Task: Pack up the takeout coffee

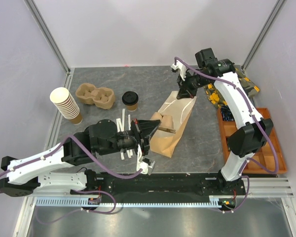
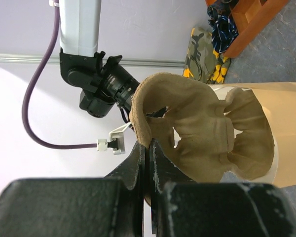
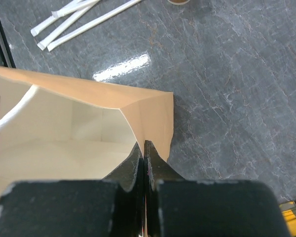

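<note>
On the grey stone-look worktop (image 1: 197,148), an upright stack of brown paper cups with white rims (image 1: 65,104) stands far left. Next to it is a tan moulded-pulp cup carrier (image 1: 94,95). Just right of that, the takeout coffee (image 1: 130,99), a small kraft cup with a black lid, stands upright outside the bag and apart from both hands. The left hand (image 2: 147,150) is clamped on the rim of a second pulp carrier (image 2: 197,128), which sits in the mouth of the brown paper bag (image 1: 173,137). The right hand (image 3: 144,148) is pinched together on the bag's far rim. An orange compartment tray (image 1: 278,160) at far right holds dark packets.
</note>
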`<state>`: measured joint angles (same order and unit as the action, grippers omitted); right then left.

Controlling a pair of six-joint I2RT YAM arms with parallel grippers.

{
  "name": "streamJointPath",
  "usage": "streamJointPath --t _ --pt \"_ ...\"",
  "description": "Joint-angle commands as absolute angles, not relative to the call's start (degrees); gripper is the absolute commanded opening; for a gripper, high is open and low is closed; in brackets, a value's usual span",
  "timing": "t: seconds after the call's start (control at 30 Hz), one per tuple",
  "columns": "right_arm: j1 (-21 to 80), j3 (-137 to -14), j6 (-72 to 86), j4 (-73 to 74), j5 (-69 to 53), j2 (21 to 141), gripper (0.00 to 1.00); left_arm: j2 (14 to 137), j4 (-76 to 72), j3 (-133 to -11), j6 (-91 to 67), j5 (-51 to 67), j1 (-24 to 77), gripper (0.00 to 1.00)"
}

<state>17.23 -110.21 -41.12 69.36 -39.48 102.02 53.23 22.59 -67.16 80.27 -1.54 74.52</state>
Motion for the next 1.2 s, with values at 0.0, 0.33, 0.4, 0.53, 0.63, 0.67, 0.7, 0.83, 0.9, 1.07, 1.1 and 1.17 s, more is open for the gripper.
streamJointPath --t 0.0,0.33,0.4,0.53,0.63,0.67,0.7,0.83,0.9,1.07,1.1,1.17 --pt "18.0 -110.7 -37.8 66.0 -42.5 97.6 0.0 55.4 20.7 -69.4 78.0 -3.3 74.1 0.02" --pt "23.2 -103.0 -32.8 59.9 -35.0 90.4 0.0 57.6 16.7 -69.9 78.5 -9.2 74.2 0.02" --pt "23.4 -103.1 -30.8 59.5 -33.9 91.0 0.0 56.8 16.7 -69.3 80.8 -9.0 74.2 0.02" --pt "23.5 -104.8 -26.1 59.5 -31.1 92.9 0.0 54.1 18.1 -68.6 83.3 -4.4 75.1 0.02" --pt "23.5 -105.6 -23.5 59.4 -29.4 94.1 0.0 51.9 20.5 -67.9 85.8 -1.1 76.5 0.02" --pt "23.4 -105.8 -22.9 59.5 -28.9 94.7 0.0 51.4 21.0 -67.7 86.3 -0.4 76.6 0.02" --pt "23.5 -106.0 -22.2 59.5 -28.7 95.0 0.0 51.3 22.9 -67.6 87.4 -0.3 76.6 0.02" --pt "23.4 -107.0 -20.8 59.9 -29.3 95.5 0.0 51.6 24.7 -67.7 88.0 3.2 76.6 0.02" --pt "23.7 -107.2 -20.7 60.4 -29.9 95.5 0.0 52.5 24.9 -67.6 88.9 3.3 76.6 0.02" --pt "24.9 -109.0 -21.1 62.0 -30.1 95.5 0.0 54.2 24.6 -67.0 91.0 3.8 76.6 0.02" --pt "25.1 -109.0 -21.1 62.0 -30.0 95.4 0.0 54.5 24.5 -66.7 91.4 3.5 76.6 0.02" --pt "25.4 -109.2 -21.4 62.6 -30.1 95.1 0.0 54.8 24.3 -66.4 91.9 2.7 76.6 0.02"
